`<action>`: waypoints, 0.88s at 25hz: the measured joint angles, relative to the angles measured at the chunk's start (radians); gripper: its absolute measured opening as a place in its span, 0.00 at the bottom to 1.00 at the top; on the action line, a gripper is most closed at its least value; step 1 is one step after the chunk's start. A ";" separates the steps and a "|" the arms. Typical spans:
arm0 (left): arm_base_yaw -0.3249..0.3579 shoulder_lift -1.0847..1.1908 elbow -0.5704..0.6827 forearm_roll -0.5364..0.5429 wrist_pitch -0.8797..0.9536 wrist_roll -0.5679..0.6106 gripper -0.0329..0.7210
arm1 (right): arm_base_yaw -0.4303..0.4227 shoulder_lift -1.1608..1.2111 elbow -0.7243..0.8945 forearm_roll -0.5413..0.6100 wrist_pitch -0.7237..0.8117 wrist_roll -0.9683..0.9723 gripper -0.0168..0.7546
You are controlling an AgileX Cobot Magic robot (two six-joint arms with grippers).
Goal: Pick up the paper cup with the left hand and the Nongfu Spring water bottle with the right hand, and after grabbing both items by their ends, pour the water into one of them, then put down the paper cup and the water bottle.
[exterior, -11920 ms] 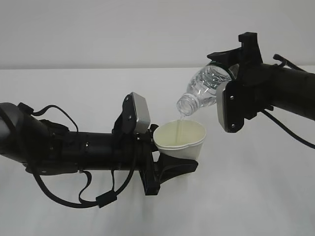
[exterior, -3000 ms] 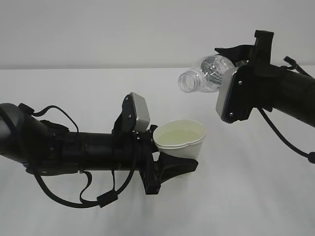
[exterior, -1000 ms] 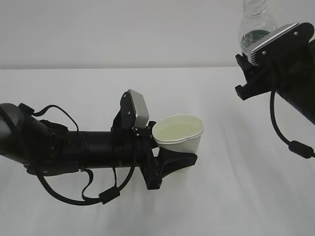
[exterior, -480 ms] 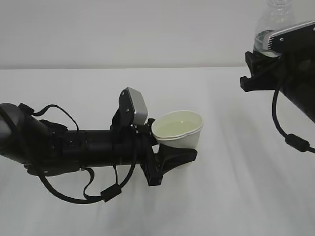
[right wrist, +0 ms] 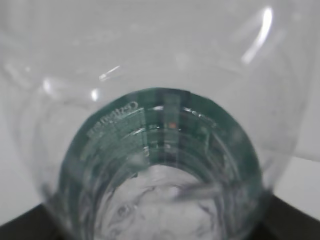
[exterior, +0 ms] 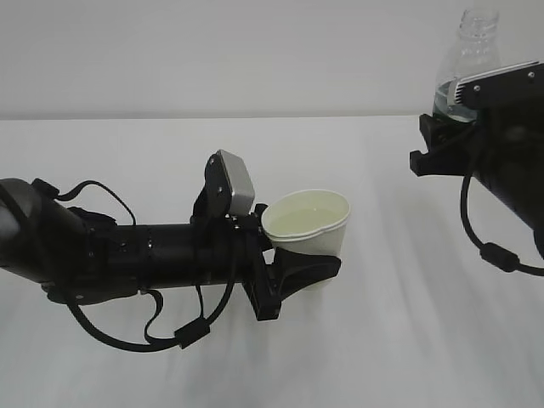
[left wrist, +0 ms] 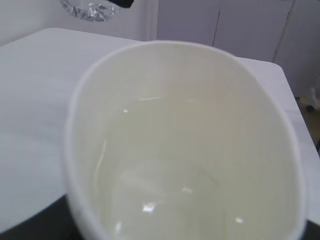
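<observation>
The white paper cup stands upright above the table, with my left gripper shut on its lower part. Faintly yellowish water lies inside the cup, which fills the left wrist view and hides the fingers. At the upper right, my right gripper is shut on the base of the Nongfu Spring water bottle. The bottle stands upright with its open mouth at the top. In the right wrist view the clear bottle with its green label fills the frame.
A white table stretches under both arms, with a pale wall behind it. Black cables hang from the right arm, and more loop under the left arm. The bottle's ribbed bottom shows at the left wrist view's top edge.
The right arm has carried the upright bottle to the right, and its open mouth has come into view. The left arm and cup have barely shifted.
</observation>
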 joint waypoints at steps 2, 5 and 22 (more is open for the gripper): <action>0.000 0.000 0.000 -0.002 0.000 0.000 0.59 | 0.000 0.025 0.000 0.000 -0.002 0.002 0.61; 0.000 0.000 0.000 -0.002 0.000 0.007 0.59 | 0.000 0.059 0.000 0.000 -0.034 0.007 0.61; 0.000 0.000 0.000 -0.018 0.000 0.020 0.59 | -0.002 0.223 -0.027 0.030 -0.142 0.121 0.60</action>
